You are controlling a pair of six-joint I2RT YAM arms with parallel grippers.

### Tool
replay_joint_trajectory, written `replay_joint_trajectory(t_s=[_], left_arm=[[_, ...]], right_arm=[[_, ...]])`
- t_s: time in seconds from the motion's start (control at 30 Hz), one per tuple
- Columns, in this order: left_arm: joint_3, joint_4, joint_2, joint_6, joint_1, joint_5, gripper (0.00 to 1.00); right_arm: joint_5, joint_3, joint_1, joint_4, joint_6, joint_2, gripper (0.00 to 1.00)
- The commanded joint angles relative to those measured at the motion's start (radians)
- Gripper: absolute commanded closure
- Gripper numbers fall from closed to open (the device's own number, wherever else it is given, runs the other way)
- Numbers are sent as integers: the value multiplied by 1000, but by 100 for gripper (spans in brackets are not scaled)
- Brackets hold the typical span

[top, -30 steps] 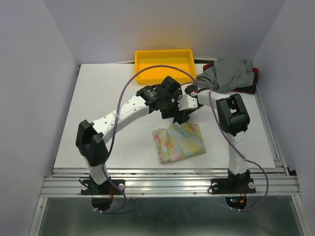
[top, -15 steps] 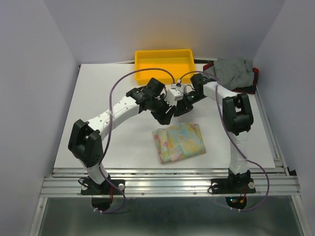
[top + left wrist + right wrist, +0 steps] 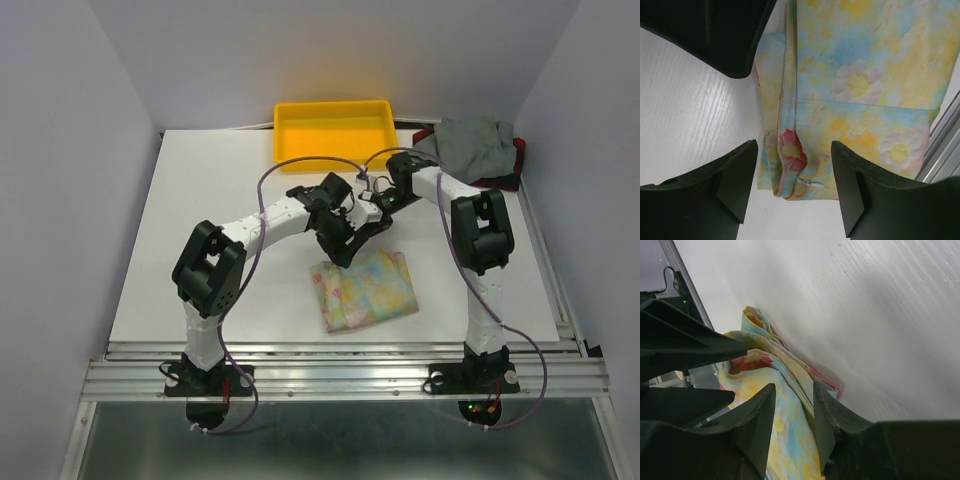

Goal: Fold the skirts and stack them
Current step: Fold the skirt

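Observation:
The floral skirt (image 3: 365,288) lies folded into a flat packet on the white table (image 3: 210,200), in front of both arms. My left gripper (image 3: 343,248) hovers over its far left corner, open and empty. In the left wrist view the floral skirt (image 3: 860,85) with its folded hem fills the gap between the spread jaws of the left gripper (image 3: 795,185). My right gripper (image 3: 368,212) hangs a little beyond the skirt's far edge, open. The right wrist view shows the floral skirt (image 3: 785,440) below the right gripper (image 3: 792,415), apart from its fingers. The grey skirt (image 3: 470,145) lies crumpled on the plaid skirt (image 3: 518,160) at the far right corner.
A yellow plastic tray (image 3: 335,130) stands at the table's far edge, just behind both wrists. The left arm's black fingers (image 3: 685,350) show at the left of the right wrist view, close by. A metal rail (image 3: 340,355) runs along the near edge.
The left gripper has come down, and the right one has lifted off the floral skirt's far edge. The right gripper drew back toward the tray and opened wider. The left arm's elbow swung right, and the skirt stays flat.

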Motion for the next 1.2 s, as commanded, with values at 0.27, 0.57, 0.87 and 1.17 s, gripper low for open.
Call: replay_joint_trajectory(t_s=[0.27, 0.57, 0.87, 1.17], left_arm=[[-62, -39, -42, 88, -4, -41, 71], [-133, -65, -86, 109, 5, -78, 88], [-113, -25, 10, 85, 17, -188, 90], [-50, 5, -10, 48, 65, -205, 82]], right_arm=[[33, -61, 8, -66, -121, 25, 70], [107, -77, 8, -55, -142, 22, 87], [144, -11, -33, -57, -50, -83, 79], [142, 94, -134, -152, -24, -190, 63]])
